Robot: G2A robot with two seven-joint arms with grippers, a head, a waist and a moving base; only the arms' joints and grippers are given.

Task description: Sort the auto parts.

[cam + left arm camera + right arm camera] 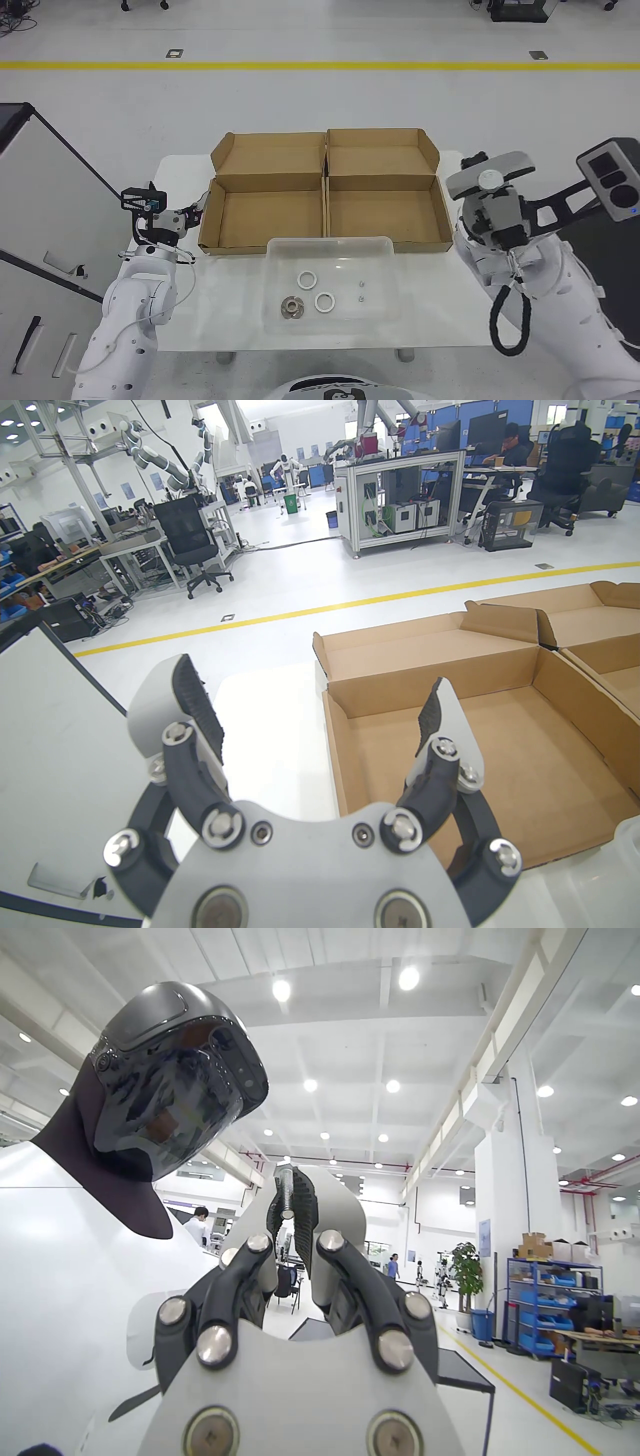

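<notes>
Right pincer (291,1180) grips a bolt (286,1195), partly hidden.

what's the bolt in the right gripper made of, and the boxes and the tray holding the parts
The bolt looks like steel: bright silvery threads and a shiny end. The boxes are brown matte cardboard with folded flaps. The tray is probably translucent plastic, going by its frosted, see-through walls.

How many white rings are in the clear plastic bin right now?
2, both in the clear plastic bin: one white ring near its middle, the other white ring closer to the robot, beside the round grey metal part. None looks hidden.
</notes>
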